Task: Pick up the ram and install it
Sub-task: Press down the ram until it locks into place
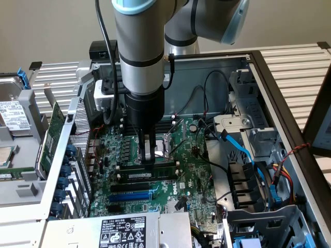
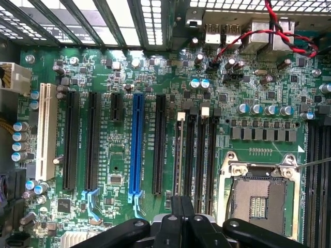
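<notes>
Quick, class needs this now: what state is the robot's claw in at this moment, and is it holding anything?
Claw: closed, its tips down on the top edge of the ram standing in a motherboard slot; a firm grip on it cannot be told.

Motherboard (image 1: 178, 194) logo: plain white DELL lettering, printed near the board's edge in the exterior view.
Power supply label (image 1: 122, 231): black sticker with white print and rows of certification symbols; the words are too small to read.
Hard drive label (image 1: 14, 117): white sticker with lines of print and barcodes, unreadable.
Ram (image 1: 150, 172) label strip: white, print unreadable.
Slot silkscreen (image 2: 140, 155): white lettering beside the blue slot, too fine to read.
</notes>
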Robot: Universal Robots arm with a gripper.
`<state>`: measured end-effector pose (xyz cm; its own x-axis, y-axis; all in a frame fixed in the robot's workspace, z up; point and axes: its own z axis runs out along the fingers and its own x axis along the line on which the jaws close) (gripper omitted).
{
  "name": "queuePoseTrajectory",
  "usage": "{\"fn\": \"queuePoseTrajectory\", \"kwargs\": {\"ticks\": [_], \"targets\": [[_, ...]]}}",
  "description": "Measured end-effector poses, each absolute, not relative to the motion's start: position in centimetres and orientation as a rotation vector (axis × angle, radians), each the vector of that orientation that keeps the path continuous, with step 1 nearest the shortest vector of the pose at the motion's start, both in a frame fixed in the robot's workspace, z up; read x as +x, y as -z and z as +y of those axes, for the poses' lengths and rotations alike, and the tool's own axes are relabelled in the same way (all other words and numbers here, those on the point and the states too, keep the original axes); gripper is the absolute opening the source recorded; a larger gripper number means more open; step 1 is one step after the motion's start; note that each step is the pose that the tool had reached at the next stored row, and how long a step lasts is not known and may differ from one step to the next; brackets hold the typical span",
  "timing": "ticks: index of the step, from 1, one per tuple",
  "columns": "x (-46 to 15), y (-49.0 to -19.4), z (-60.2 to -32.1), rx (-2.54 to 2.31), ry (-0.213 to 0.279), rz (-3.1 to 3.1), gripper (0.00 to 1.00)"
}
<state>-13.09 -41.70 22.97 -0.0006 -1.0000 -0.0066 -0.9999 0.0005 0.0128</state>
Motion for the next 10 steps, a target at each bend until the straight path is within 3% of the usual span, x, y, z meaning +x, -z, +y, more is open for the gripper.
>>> {"fn": "queuePoseTrajectory", "kwargs": {"ticks": [10], "targets": [[-13.1,-24.7,-41.7,2.216,0.022,-2.217,0.11]]}}
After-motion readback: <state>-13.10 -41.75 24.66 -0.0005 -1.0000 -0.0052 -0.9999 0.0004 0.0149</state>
